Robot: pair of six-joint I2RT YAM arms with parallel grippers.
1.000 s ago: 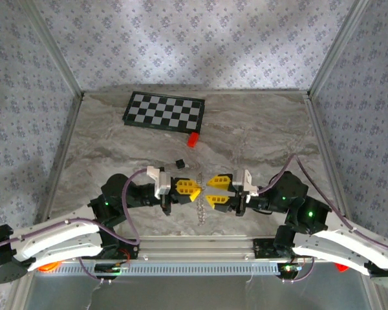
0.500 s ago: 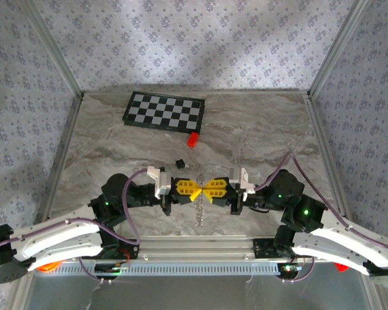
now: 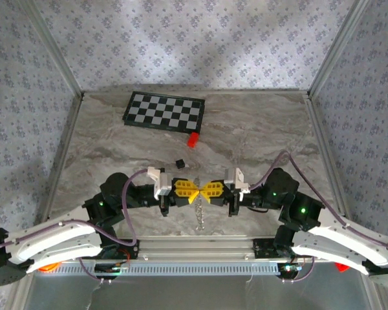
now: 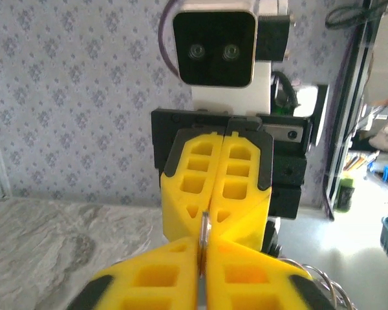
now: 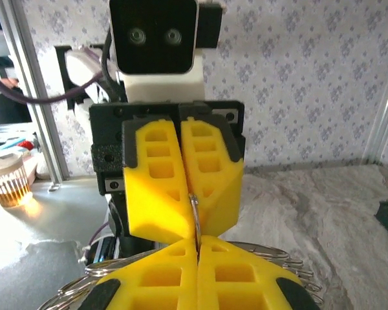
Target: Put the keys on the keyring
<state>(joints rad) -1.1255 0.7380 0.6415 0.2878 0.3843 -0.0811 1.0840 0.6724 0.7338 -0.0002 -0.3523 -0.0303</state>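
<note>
My two yellow-fingered grippers meet tip to tip above the near middle of the table, the left gripper (image 3: pixel 195 189) and the right gripper (image 3: pixel 204 190). Both are shut on the same thin silvery ring of the keyring, and its chain-like remainder (image 3: pixel 199 214) hangs down from the pinch point. In the left wrist view the ring's edge (image 4: pixel 204 231) stands upright between my left gripper (image 4: pixel 204 252) and the facing right one. The right wrist view shows the same ring (image 5: pixel 194 210) clamped in my right gripper (image 5: pixel 196 248), with more loops (image 5: pixel 281 253) lying below. The keys are hidden.
A black-and-white checkerboard (image 3: pixel 165 111) lies at the back of the marble table (image 3: pixel 258 129). A red block (image 3: pixel 193 139) sits just in front of it, and a tiny black cube (image 3: pixel 179 161) lies closer to the grippers. Metal frame posts and patterned walls bound the table.
The right gripper, open and apart a second ago, has moved left to meet the left gripper and closed on the ring. The left gripper has stayed almost in place.
</note>
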